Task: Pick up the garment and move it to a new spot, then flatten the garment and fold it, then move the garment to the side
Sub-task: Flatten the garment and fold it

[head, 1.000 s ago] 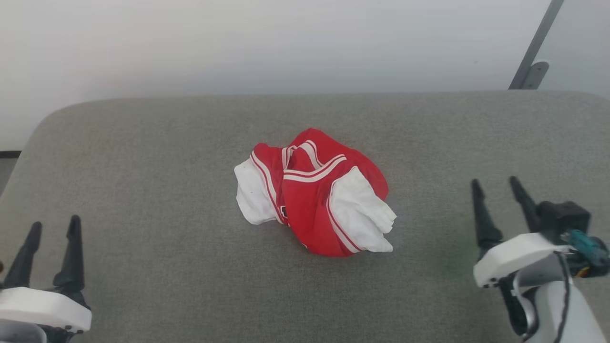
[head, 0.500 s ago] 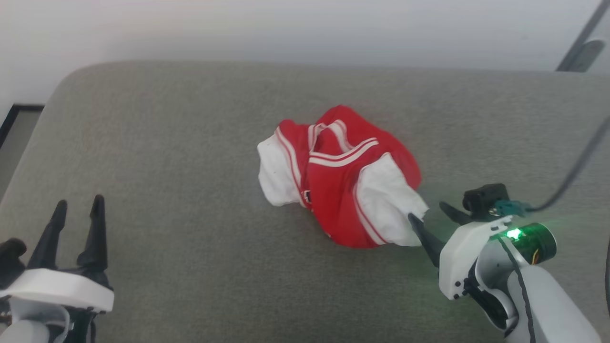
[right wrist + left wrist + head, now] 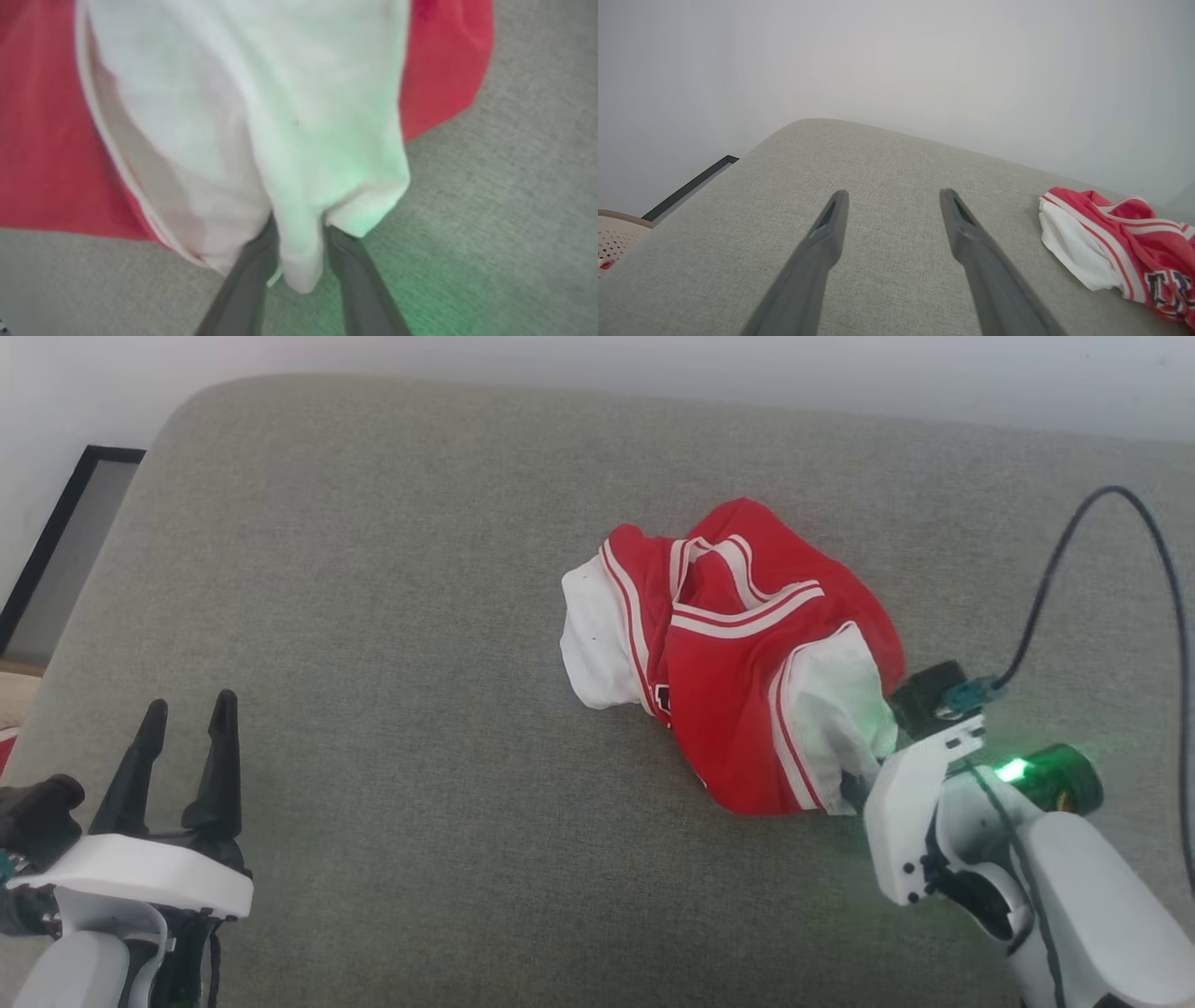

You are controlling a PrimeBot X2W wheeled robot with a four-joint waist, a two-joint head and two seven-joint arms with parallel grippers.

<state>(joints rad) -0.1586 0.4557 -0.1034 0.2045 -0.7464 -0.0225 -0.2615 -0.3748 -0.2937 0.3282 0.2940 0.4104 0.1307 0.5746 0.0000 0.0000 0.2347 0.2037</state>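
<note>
The garment [image 3: 738,709] lies crumpled on the grey cushion [image 3: 392,616], red with white sleeves and striped trim. It also shows in the left wrist view at the right edge [image 3: 1111,238]. My right gripper [image 3: 859,773] is at the garment's near right side, its fingertips hidden under the white sleeve. In the right wrist view the two dark fingers [image 3: 252,275] press on a fold of that white sleeve [image 3: 299,252] from both sides, so the gripper [image 3: 301,233] is shut on it. My left gripper [image 3: 187,709] hovers open over bare cushion at the lower left, far from the garment, with nothing between its fingers [image 3: 831,233].
A black cable [image 3: 1046,588] loops over the cushion from my right wrist. A dark-framed panel [image 3: 56,541] stands past the cushion's left edge. A pale perforated basket [image 3: 612,233] sits low at the left. A pale wall runs behind.
The head camera has shifted. My right gripper moved in from the right to the white sleeve and its fingers closed on a fold. The left gripper stays open.
</note>
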